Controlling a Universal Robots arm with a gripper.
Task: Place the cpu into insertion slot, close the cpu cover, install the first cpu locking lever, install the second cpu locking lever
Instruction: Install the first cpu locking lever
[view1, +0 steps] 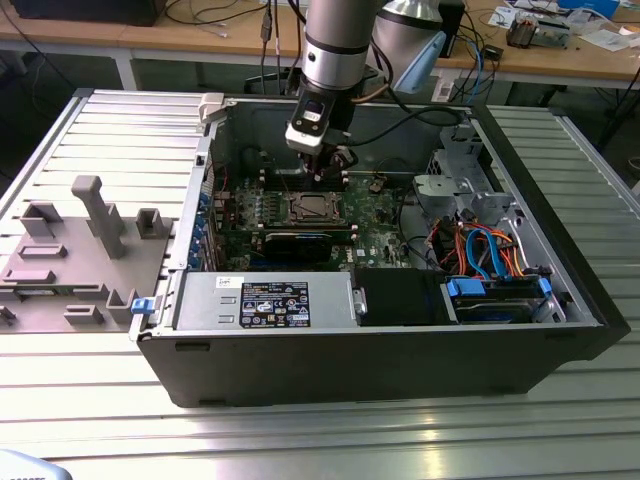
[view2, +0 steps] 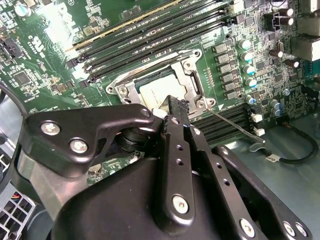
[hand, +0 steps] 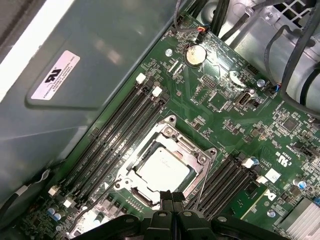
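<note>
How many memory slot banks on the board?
2. One bank lies between the cpu and the grey case wall; the second bank is on the cpu's opposite side, its end possibly hidden by the tool.

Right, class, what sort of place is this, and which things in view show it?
Probably a robotics lab or workshop: an open dark grey metal computer case lies on a ribbed silver aluminium table, a silver robot arm reaches into it, and cluttered wooden workbenches with cables stand behind.
</note>
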